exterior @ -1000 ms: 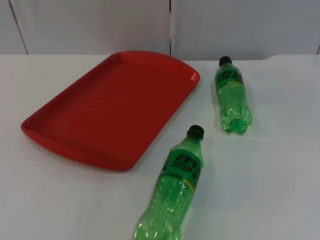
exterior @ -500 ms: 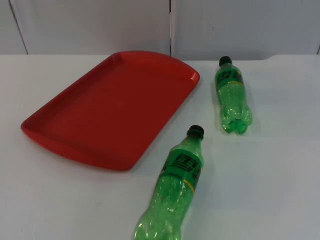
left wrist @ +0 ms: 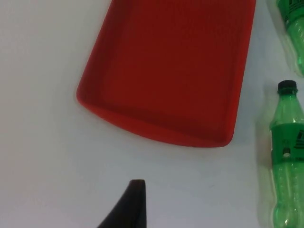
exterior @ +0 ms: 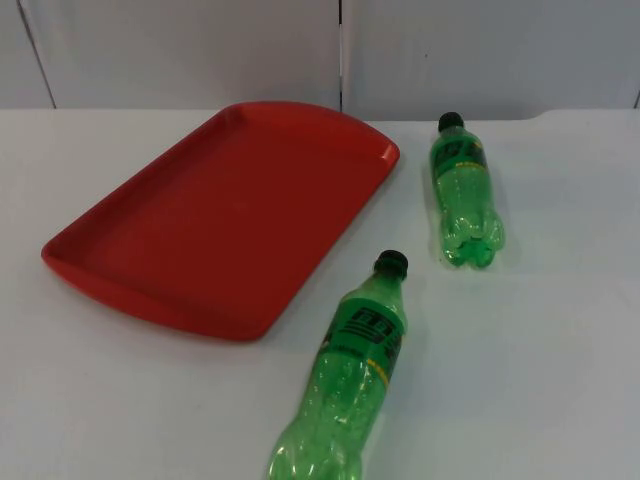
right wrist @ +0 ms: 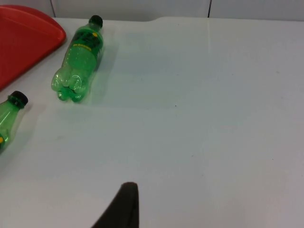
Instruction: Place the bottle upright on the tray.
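right wrist view: bottle [right wrist: 78, 61] lies well beyond right claw [right wrist: 124, 205].

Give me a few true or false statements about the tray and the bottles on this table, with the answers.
1. Two green bottles lie on their sides on the table. True: the near bottle and the far bottle both lie flat.
2. One bottle already stands on the tray. False: the red tray holds nothing.
3. Both bottles have black caps. True.
4. The near bottle rests against the tray. False: a strip of white table shows between them.
5. The far bottle's cap points toward the wall. True.
6. A gripper is holding a bottle. False: neither bottle is held; one fingertip of the left gripper is over bare table near the tray, one of the right gripper over bare table.
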{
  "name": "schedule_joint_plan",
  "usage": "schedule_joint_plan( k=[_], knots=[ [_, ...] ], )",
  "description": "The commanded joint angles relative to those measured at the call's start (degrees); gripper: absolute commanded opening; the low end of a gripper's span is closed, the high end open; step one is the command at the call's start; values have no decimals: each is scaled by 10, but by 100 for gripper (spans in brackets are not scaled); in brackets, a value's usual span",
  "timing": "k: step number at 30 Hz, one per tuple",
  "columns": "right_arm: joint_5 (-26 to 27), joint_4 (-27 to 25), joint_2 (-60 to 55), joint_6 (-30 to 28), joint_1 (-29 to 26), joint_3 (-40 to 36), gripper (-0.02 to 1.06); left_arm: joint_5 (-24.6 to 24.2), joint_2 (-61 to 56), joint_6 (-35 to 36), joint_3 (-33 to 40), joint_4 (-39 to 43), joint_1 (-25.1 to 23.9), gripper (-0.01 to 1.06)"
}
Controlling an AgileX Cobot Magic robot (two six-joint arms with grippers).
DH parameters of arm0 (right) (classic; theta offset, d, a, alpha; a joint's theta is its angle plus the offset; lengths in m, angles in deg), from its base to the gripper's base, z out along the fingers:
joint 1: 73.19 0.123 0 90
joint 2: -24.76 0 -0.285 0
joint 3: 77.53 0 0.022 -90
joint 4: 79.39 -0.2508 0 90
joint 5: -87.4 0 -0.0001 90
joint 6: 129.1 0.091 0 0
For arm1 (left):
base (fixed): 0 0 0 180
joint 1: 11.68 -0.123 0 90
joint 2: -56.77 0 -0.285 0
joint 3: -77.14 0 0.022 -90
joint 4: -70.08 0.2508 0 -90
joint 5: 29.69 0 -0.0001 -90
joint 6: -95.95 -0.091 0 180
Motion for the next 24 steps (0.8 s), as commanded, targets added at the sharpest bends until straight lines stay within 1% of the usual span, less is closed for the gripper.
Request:
schedule_joint_plan(
  k=[1, 5, 10, 13, 17, 18, 19, 21, 24],
  knots=[
    [0, 1, 2, 0, -3, -3, 105, 3, 8, -5, -15, -21, -2, 105],
    [0, 1, 2, 0, -3, -3, 105, 5, 28, -14, -57, -28, -2, 105],
    [0, 1, 2, 0, -3, -3, 105, 3, 54, -18, -75, -31, 0, 105],
    [0, 1, 2, 0, -3, -3, 105, 1, 70, -18, -81, -33, 9, 105],
    [0, 1, 2, 0, -3, -3, 105, 6, 105, -18, -93, -20, 59, 105],
    [0, 1, 2, 0, -3, -3, 105, 12, 123, -8, -101, -7, 87, 105],
    [0, 1, 2, 0, -3, -3, 105, 17, 133, 3, -105, 3, 103, 105],
    [0, 1, 2, 0, -3, -3, 105, 20, 139, 10, -108, 10, 112, 105],
    [0, 1, 2, 0, -3, -3, 105, 35, 173, 53, -121, 59, 172, 105]
  ],
)
